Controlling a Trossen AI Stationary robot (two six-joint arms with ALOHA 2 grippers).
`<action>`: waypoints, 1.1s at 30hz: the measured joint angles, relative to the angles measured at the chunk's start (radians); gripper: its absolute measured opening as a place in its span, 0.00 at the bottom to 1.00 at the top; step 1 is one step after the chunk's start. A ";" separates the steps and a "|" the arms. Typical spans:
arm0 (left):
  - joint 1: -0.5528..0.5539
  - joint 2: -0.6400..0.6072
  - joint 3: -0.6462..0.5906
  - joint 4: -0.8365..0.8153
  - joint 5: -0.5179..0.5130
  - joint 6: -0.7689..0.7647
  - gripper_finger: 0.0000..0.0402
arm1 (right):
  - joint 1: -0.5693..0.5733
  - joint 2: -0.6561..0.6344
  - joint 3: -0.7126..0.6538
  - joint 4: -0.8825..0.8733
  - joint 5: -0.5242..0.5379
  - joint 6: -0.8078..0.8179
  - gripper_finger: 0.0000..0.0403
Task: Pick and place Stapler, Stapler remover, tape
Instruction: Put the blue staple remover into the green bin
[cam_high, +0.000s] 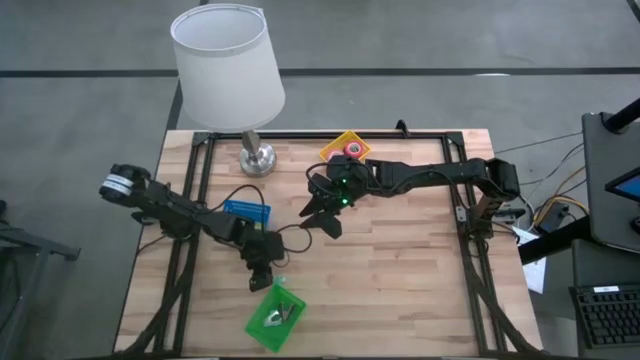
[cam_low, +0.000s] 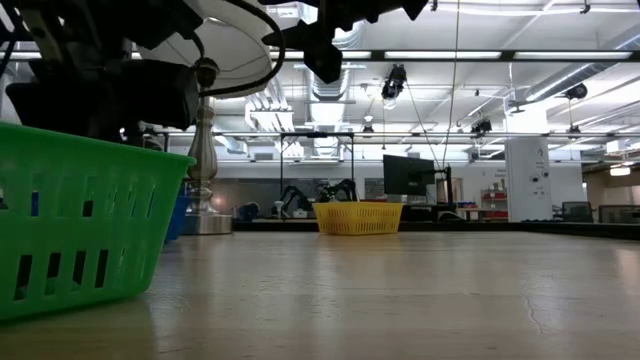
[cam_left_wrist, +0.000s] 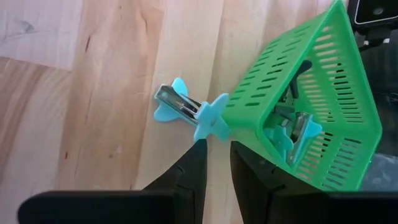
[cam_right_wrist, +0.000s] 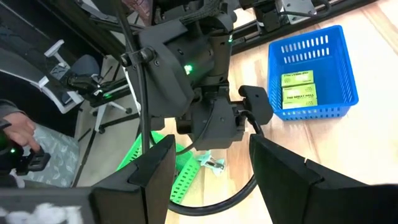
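From above, the left tool (cam_high: 262, 278) hung over the worktop (cam_high: 400, 270) just short of the green basket (cam_high: 275, 318), and the right tool (cam_high: 325, 215) waited mid-worktop, not far from the yellow basket (cam_high: 345, 148) with a tape roll (cam_high: 353, 148) in it. A blue basket (cam_high: 247, 211) and a lamp (cam_high: 228, 70) stood further back.

At worktop height the green basket (cam_low: 80, 235) filled the near side and the yellow one (cam_low: 358, 216) sat far off — the removers were hidden here.

Through the left wrist camera a teal staple remover (cam_left_wrist: 189, 112) lay flat on the wood, touching the basket's wall (cam_left_wrist: 323, 93), with another remover (cam_left_wrist: 292, 134) already inside. Its long axis ran from the metal jaws, pointing away from the basket, to the wide wings beside it. The left tool (cam_left_wrist: 214, 163) was nearly shut and empty, fingers (cam_left_wrist: 193, 171) just short of the wings. It looked light, stiff, slick plastic — best pinched across the narrow waist.

From the right wrist, that tool (cam_right_wrist: 208, 171) stood released, holding nothing.
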 joint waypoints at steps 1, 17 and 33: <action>0.001 0.000 0.000 -0.003 -0.003 0.001 0.18 | 0.000 0.000 0.000 0.000 0.000 0.000 0.50; 0.033 0.000 0.000 -0.047 0.001 -0.009 0.18 | 0.000 0.000 0.000 0.005 0.000 -0.004 0.50; 0.048 0.044 0.000 0.031 0.042 0.034 0.18 | 0.002 0.000 0.000 0.007 0.001 -0.003 0.50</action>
